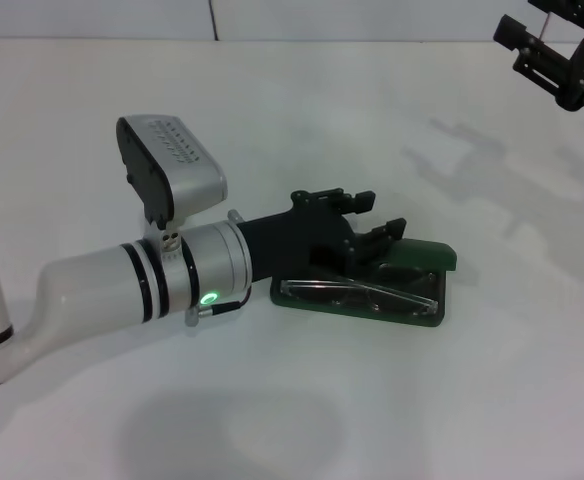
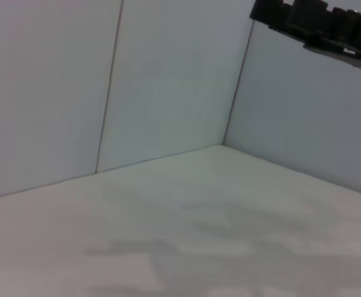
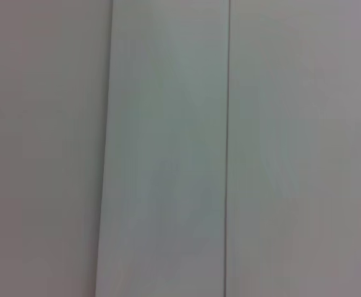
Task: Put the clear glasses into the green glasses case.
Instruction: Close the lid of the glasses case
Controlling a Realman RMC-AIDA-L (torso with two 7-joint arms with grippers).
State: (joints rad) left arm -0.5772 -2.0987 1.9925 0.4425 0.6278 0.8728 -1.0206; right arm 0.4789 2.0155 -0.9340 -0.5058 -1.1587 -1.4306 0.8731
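- The left gripper (image 1: 364,222) is seen low over the far edge of the green glasses case (image 1: 427,259), its black fingers (image 1: 384,232) spread apart with nothing held between them.
- The clear glasses (image 1: 362,296) are found lying inside the open case, along its near side, with one thin arm stretched toward the right end.
- The green glasses case is set flat on the white counter (image 1: 392,400), right of centre, its dark lining showing around the glasses.
- The left arm is stretched in from the near left, a green light glowing on its wrist ring (image 1: 209,298).
- The right gripper (image 1: 557,55) is held high at the far right, well apart from the case; its fingers stand part open.
- In the left wrist view, only the bare counter, white wall panels and the right gripper (image 2: 319,28) farther off are shown.
- The right wrist view is filled by white wall panels (image 3: 168,154).
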